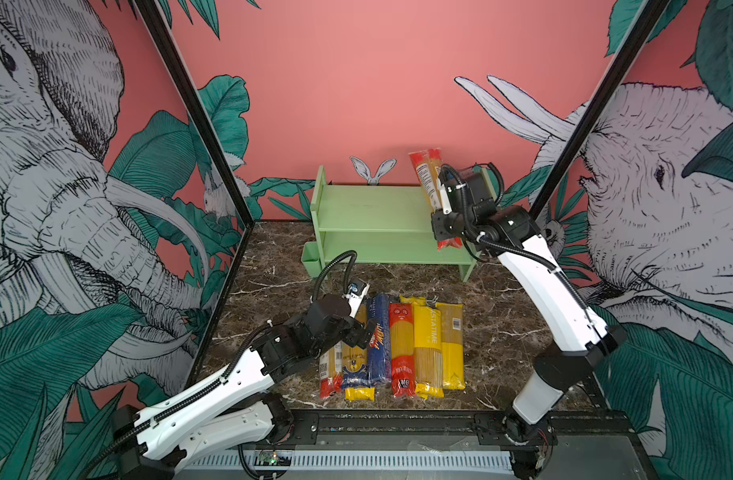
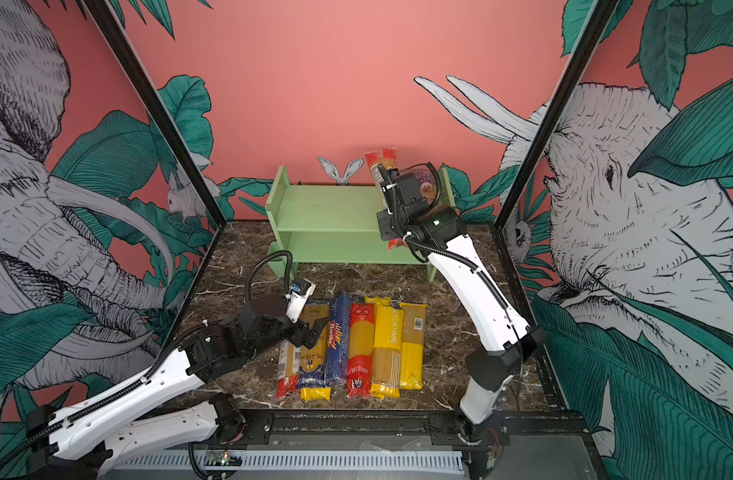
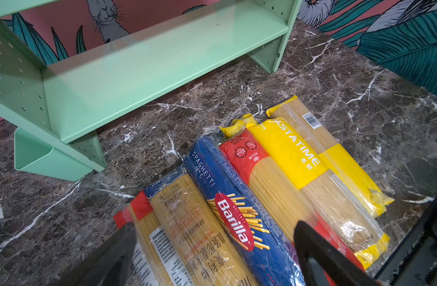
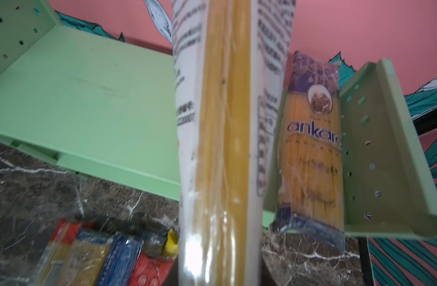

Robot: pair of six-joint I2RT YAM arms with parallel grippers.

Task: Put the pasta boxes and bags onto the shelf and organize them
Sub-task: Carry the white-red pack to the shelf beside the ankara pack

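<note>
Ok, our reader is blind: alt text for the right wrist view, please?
An upright spaghetti pack fills the middle, before a green shelf. A second pack stands beside the shelf's peg-holed side panel; more packs lie on the marble table.

Shelf [image 3: 163,62]: smooth pale green sheet with a satin painted finish, side panels punched with holes. Surface [image 3: 336,86] under the shelf: dark marble-look slab, white-veined, polished with a faint sheen. Barilla pack [image 3: 227,198]: glossy blue plastic film, creased. White-labelled pack [image 4: 220,148] and ankara pack [image 4: 311,148]: clear glossy film showing glare.
</note>
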